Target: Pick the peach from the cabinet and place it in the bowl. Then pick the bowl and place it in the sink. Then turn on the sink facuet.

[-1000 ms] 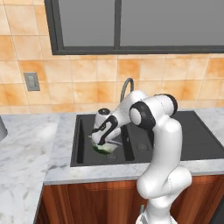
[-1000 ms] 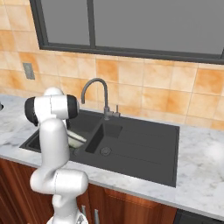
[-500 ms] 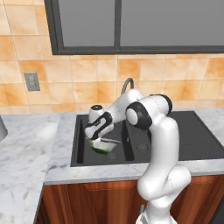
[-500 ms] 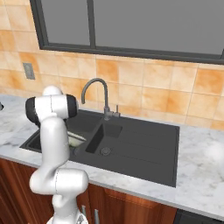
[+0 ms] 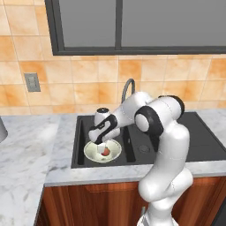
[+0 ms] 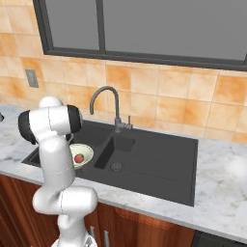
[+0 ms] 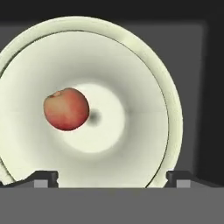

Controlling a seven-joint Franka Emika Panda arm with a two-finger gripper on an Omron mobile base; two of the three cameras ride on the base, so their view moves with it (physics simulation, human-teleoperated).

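No text, label, brand, number or sign is showing legibly anywhere: nothing is appearing on the bowl (image 7: pixel 131 57), the peach (image 7: pixel 66 109), the sink (image 6: pixel 144 159), the faucet (image 6: pixel 108 103), the wall outlet (image 5: pixel 32 82) or the counter (image 5: pixel 26 150)

Even, bright rendered light; soft shadows; no glare; base views slightly soft, hand view sharper.
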